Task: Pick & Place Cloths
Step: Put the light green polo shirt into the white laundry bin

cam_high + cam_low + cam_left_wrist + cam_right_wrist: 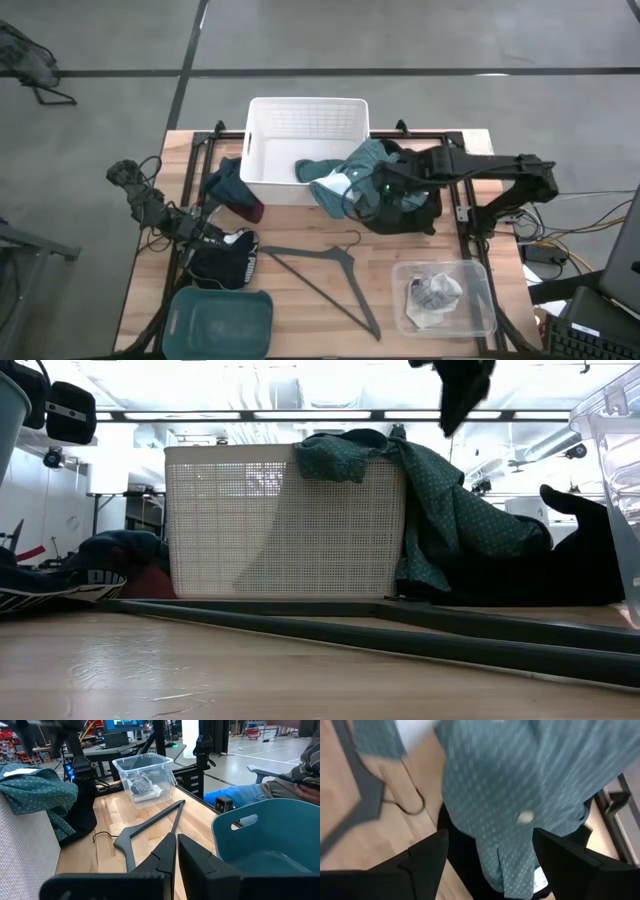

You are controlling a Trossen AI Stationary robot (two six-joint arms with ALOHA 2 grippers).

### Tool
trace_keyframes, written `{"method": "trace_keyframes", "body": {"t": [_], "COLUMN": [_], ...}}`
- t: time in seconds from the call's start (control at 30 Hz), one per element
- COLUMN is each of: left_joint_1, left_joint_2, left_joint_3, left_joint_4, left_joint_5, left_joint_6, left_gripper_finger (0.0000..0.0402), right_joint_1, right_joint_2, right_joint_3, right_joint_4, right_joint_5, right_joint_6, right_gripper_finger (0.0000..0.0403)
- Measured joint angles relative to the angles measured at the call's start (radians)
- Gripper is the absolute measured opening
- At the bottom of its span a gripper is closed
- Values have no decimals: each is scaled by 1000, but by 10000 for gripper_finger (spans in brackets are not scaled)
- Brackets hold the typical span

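A teal dotted cloth is draped over the right near corner of the white basket. It hangs down the basket's outer wall onto a black cloth. My right gripper hovers open above the teal cloth, pointing steeply down, clear of it in the low view. A dark navy cloth with white print lies at the left, next to my left gripper, which is shut and holds nothing. Dark blue and maroon cloths lie against the basket's left side.
A grey hanger lies across the middle of the table. A clear box holding small pale pieces stands near right, and a teal bin near left. A person sits beyond the table's near edge.
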Motion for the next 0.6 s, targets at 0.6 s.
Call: {"method": "trace_keyframes", "body": {"t": [0.6], "left_joint_1": [0], "left_joint_2": [0], "left_joint_3": [0], "left_joint_4": [0], "left_joint_5": [0], "left_joint_6": [0], "left_gripper_finger": [23], "right_joint_1": [8], "right_joint_2": [-77], "right_joint_3": [-485], "right_joint_4": [366], "right_joint_5": [-33], "right_joint_6": [-1], "right_gripper_finger": [242]}}
